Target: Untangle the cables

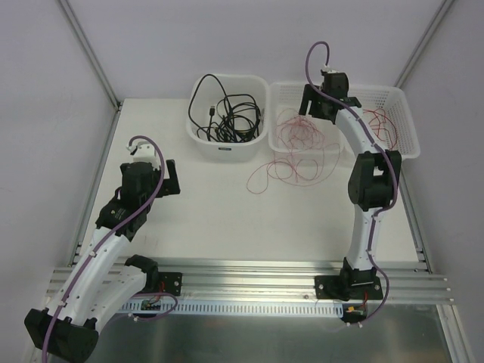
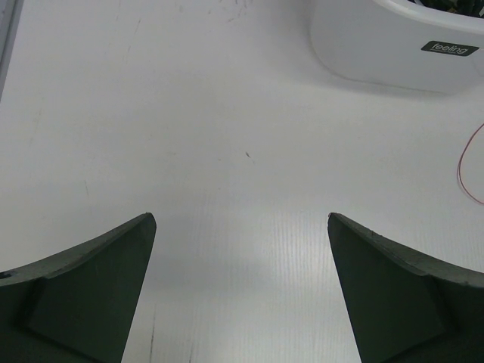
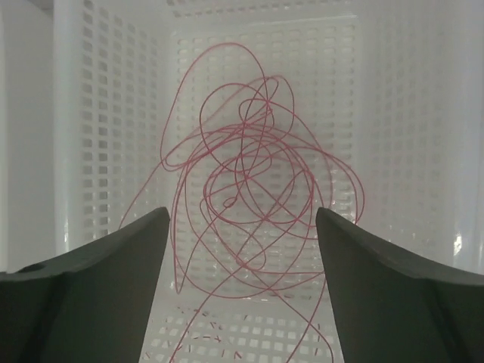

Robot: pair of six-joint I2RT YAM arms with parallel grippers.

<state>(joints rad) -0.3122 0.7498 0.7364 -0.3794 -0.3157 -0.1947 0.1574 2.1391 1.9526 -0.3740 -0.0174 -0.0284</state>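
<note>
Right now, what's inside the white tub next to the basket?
A tangle of black cables lies in the white tub. Whatever sits beneath the pile is covered, so I cannot tell.

The left arm and right arm have white links, black joint housings and black bases; a purple cable (thick, looping free at the wrist) runs along each. The fingers are dark wedges.

Plastics, bare metal, matt white.
Smooth, faintly glossy plastic tub; perforated plastic basket; matt, lightly scuffed table; ribbed bare-metal rails; matt black cables.
</note>
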